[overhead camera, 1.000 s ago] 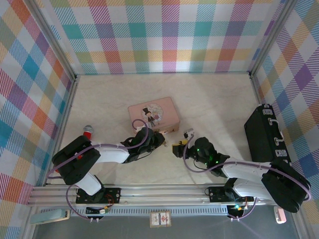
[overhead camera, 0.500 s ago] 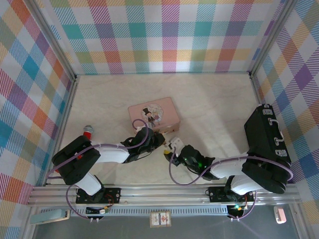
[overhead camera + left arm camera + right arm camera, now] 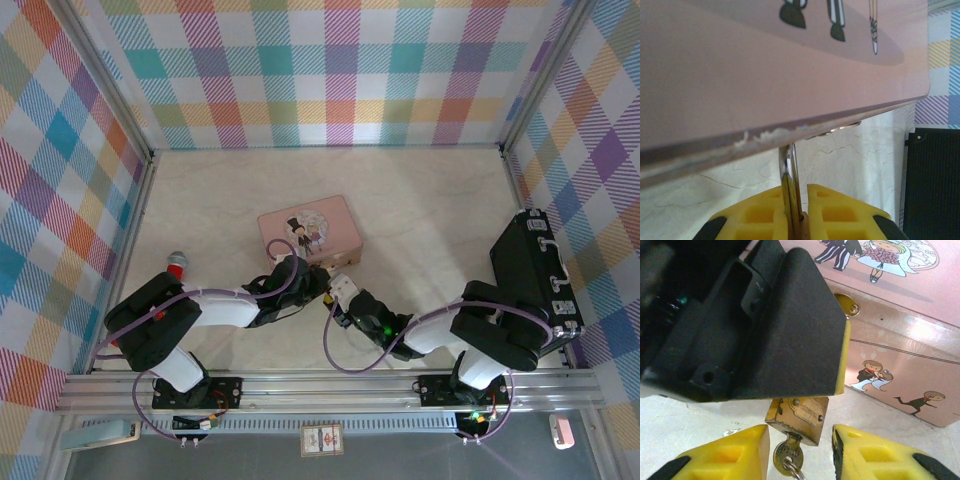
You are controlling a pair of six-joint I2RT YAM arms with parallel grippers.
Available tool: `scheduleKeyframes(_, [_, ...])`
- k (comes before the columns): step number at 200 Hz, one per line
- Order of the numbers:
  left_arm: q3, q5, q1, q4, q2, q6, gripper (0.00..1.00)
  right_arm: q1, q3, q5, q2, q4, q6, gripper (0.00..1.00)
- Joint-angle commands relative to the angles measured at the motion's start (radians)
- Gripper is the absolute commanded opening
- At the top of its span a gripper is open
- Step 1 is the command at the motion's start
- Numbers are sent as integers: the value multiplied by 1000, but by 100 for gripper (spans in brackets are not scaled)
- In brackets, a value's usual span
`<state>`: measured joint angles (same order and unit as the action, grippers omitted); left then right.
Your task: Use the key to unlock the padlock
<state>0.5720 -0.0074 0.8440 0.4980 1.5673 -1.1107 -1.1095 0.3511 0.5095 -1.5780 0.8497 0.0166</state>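
Observation:
The brass padlock (image 3: 797, 416) hangs in front of the pink case (image 3: 900, 340), and the small key (image 3: 786, 458) sticks out of its underside. My left gripper (image 3: 801, 192) is shut on the padlock, whose silver shackle (image 3: 788, 165) rises between the yellow fingers to the case's edge. Seen from the right wrist, the left gripper (image 3: 790, 325) is a black block covering the padlock's top. My right gripper (image 3: 800, 437) is open, one yellow finger on each side of the key and the padlock's lower end. From above, the left gripper (image 3: 316, 281) and right gripper (image 3: 338, 289) meet at the case's front.
The pink case (image 3: 308, 228) lies mid-table. A black case (image 3: 535, 275) stands at the right wall. A red microphone-like stick (image 3: 177, 262) lies at the left, beside the left arm. Plaid walls enclose the table on three sides.
My right gripper has swung left across the table and closed in on the padlock. The left arm and the pink case have stayed put.

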Motion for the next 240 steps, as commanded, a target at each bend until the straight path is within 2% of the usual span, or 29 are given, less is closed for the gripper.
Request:
scheduleKeyframes(1, [32,29,9,94,-30,18,0,-7,20,45,-21,56,13,36])
scheduleKeyframes(32, [35,27,10,85,-33,20,0,-7,22,66,-29,55,5,34])
scheduleKeyframes(79, [43,29,9,80,-29,20,0,-7,40,83,-40,33,4,27])
scheduleKeyframes(148, [46,28,13,74,-33,20,0,-2,61,49,-12,-24,-64,9])
scheduleKeyframes(181, [45,22,12,58,-45,25,0,64,90,-129,33,-146,-211,5])
scheduleKeyframes(240, [44,1,12,31,-58,38,0,201,67,-401,70,-150,-471,4])
